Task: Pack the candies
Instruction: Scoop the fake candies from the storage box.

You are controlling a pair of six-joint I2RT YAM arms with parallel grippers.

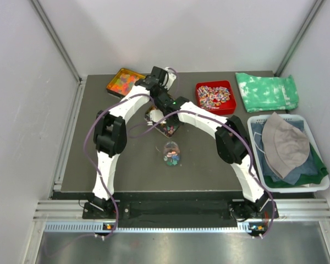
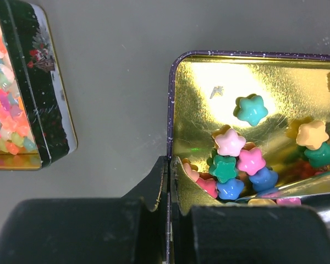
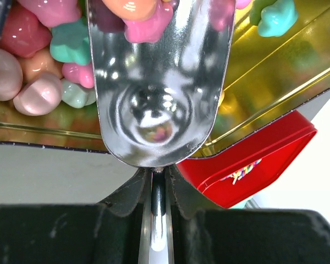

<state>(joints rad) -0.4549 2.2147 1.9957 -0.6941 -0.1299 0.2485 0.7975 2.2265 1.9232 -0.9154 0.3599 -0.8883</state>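
1. When seen from above, shows a dark table with both arms bent in over its middle.
2. Off to the right: a white basket of clothes and a hat, no part of this job.
3. At the back right: a red tray of striped wrapped sweets, with no gripper near it.
4. Mid-table: an open gold tin, with the candies heaped at its near side and a few more spread over the shiny floor. Little stars and round ones, in pink, blue, green, peach and red.
5. To the left of it, and apart from it: a second tin full of orange and pink sweets.
6. Pinched tight on the far wall of the gold tin: the left gripper, one finger inside and one outside, to hold it steady.
7. Nearer the arm bases: a small clear jar with coloured bits inside, likely candies already packed, though too small to be sure.
8. Clamped on the thin handle of a silver scoop: the right gripper, with the bowl down in the gold tin.
9. At the far lip of the scoop: only a few candies, with the rest of the bowl bare.
10. Seems partway done: some in the jar, many more to scoop up, carry over and tip in.
11. No words to read anywhere. Only a small red and white picture on the dark side of the second tin.
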